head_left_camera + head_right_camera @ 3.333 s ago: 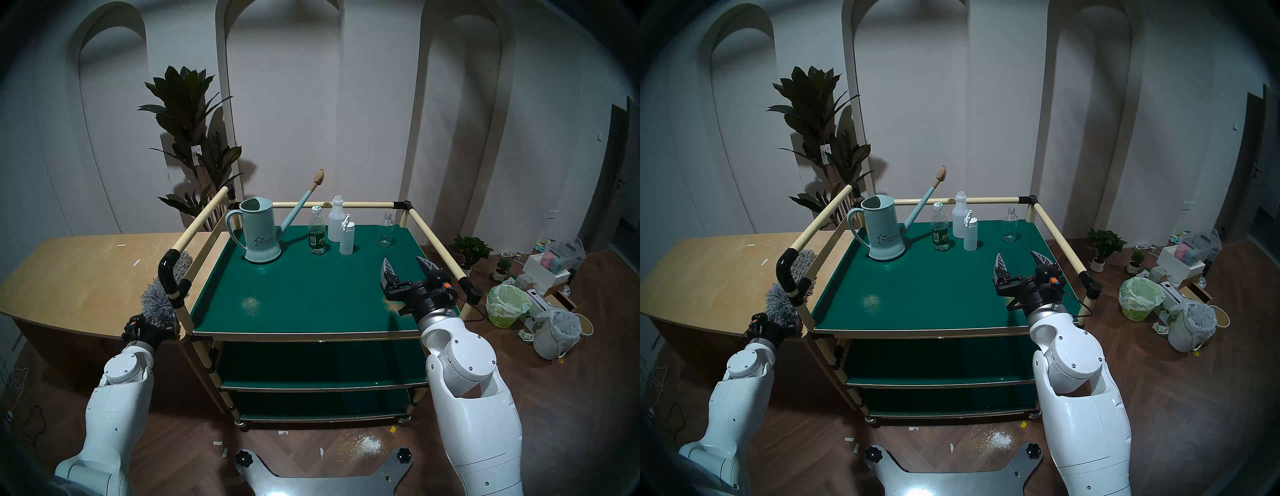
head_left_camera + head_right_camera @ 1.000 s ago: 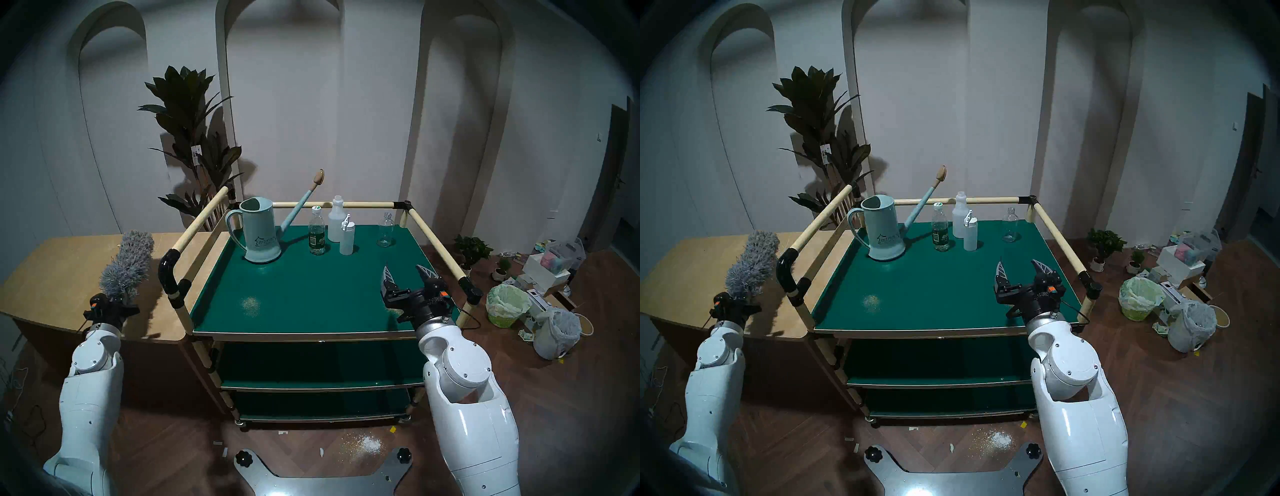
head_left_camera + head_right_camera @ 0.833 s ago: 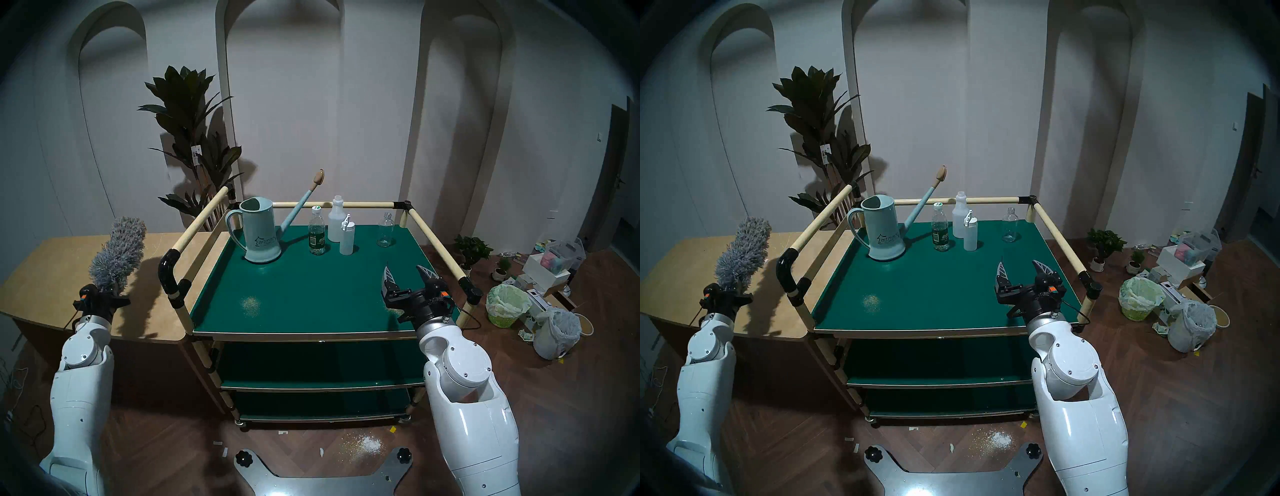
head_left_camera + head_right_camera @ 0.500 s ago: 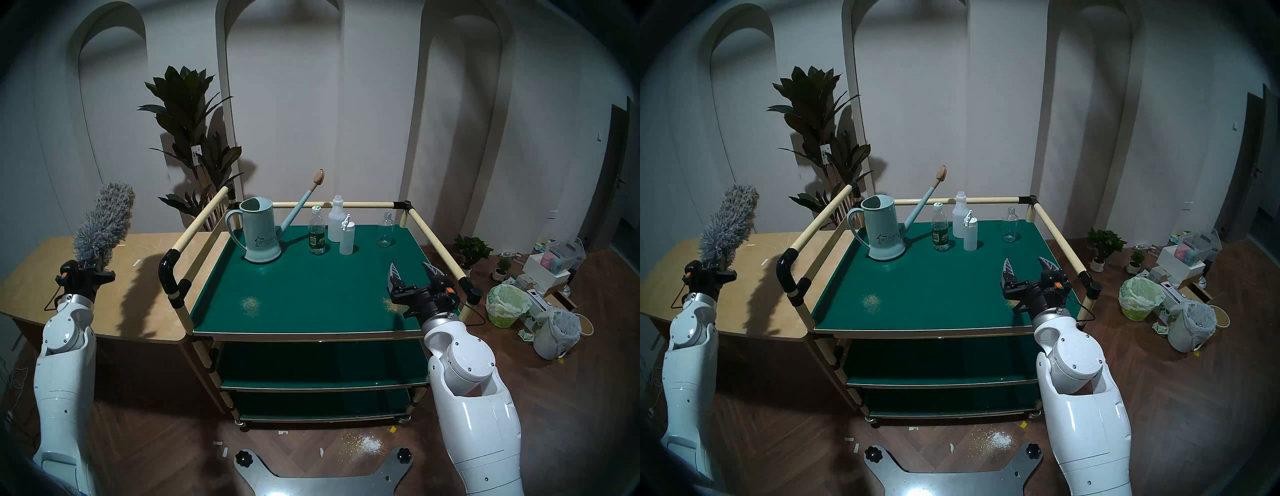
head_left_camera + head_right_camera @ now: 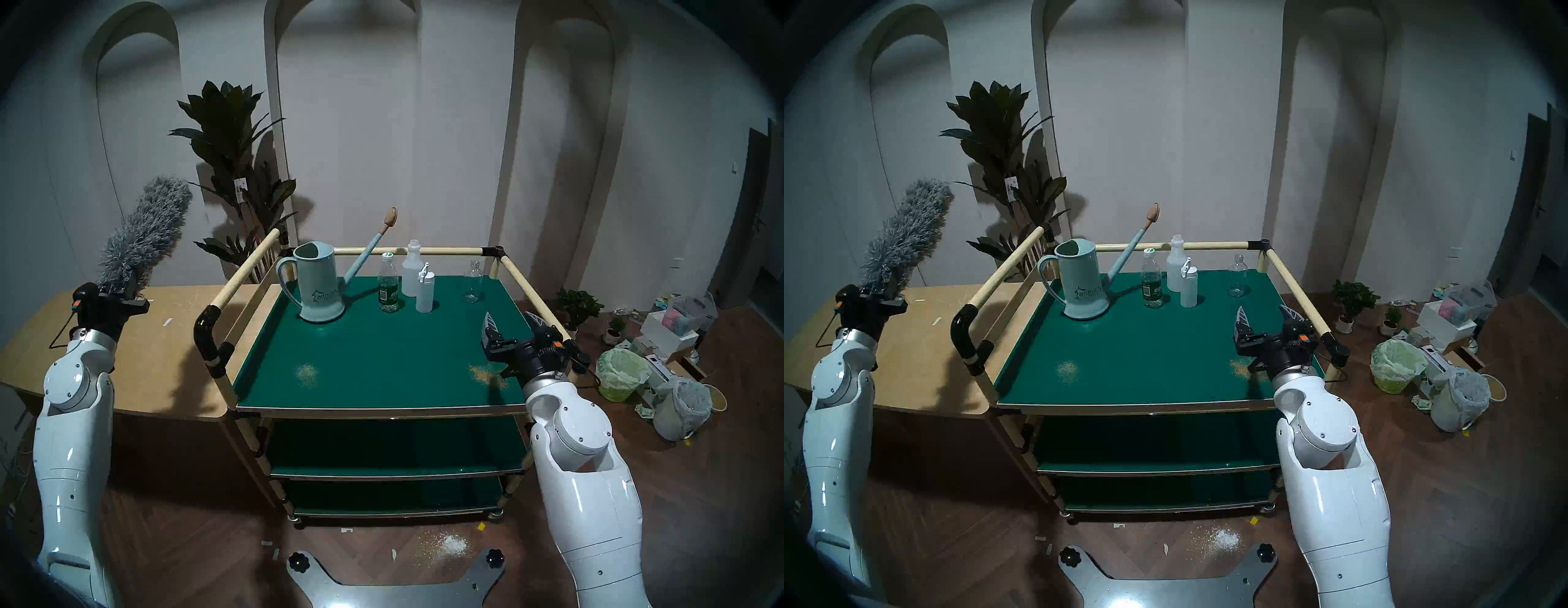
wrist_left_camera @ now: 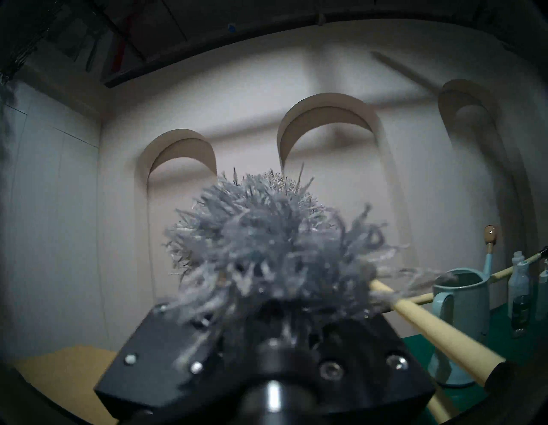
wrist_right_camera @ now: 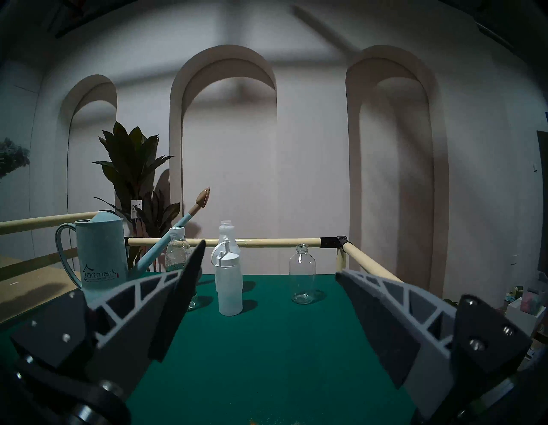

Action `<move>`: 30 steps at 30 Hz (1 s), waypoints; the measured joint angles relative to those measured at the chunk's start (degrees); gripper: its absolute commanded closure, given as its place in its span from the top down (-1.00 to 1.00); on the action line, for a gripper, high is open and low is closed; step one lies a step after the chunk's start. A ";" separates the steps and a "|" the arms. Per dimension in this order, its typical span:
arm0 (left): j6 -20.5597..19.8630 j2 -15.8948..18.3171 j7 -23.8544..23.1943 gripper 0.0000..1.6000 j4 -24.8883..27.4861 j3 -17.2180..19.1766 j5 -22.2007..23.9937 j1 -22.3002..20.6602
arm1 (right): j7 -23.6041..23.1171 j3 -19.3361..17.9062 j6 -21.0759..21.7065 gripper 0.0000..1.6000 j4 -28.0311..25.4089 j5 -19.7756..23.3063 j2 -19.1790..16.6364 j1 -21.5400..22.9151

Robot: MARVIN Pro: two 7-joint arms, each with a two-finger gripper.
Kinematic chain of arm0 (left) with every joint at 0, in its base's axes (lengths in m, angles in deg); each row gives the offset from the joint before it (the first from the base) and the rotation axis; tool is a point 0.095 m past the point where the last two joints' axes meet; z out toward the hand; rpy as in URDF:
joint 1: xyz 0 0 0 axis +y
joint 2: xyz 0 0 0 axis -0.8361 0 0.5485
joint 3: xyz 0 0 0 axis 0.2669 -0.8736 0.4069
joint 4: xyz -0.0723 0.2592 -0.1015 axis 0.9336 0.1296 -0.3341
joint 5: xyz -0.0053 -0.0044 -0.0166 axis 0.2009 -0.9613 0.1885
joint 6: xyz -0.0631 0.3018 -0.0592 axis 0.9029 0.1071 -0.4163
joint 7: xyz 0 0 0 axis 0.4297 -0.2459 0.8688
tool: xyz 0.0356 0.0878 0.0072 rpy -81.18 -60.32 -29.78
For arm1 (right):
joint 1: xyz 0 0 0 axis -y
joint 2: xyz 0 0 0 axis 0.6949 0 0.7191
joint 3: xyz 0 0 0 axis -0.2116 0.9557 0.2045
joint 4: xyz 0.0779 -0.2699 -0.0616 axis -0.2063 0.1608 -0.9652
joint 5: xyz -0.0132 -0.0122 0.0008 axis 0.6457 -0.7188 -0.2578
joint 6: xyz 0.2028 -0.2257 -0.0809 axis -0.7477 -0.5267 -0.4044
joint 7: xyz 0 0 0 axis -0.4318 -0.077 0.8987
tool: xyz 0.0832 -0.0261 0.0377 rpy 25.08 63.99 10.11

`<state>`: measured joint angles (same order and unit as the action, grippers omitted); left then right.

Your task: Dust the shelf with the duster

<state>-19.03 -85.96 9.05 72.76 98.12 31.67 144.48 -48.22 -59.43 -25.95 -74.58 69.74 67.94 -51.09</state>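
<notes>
Pretty dim room from where I'm sitting: pale wall (image 5: 458, 127) with arched niches (image 5: 343, 106), dark herringbone wood floor (image 5: 700, 488), a big leafy plant (image 5: 229, 140) in the corner, light wooden desk (image 5: 106, 339) on the left.

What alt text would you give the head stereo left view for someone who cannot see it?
The left gripper holds a fluffy grey duster raised above a wooden counter, left of a three-tier cart. The top green shelf carries a watering can, four bottles and two crumb patches; the right gripper hovers open over its right side.
</notes>
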 measured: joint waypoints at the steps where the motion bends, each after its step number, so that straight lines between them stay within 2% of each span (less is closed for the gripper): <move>1: -0.35 -0.05 -0.32 -1.00 0.63 -0.33 0.28 0.04 | -0.02 -0.08 0.00 1.00 0.16 0.05 -0.06 0.09; 16: -7.31 -2.64 -5.15 -1.00 12.08 -7.30 5.46 1.34 | -0.35 -0.77 0.08 1.00 2.97 0.76 -0.94 1.36; 30: -16.15 -6.05 -6.12 -1.00 22.82 -12.07 9.70 7.32 | -0.59 -1.60 0.10 1.00 5.58 1.54 -1.80 4.12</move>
<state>-35.18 -92.01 2.93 95.59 86.05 41.37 151.81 -48.81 -61.02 -25.85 -69.00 71.28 66.14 -46.97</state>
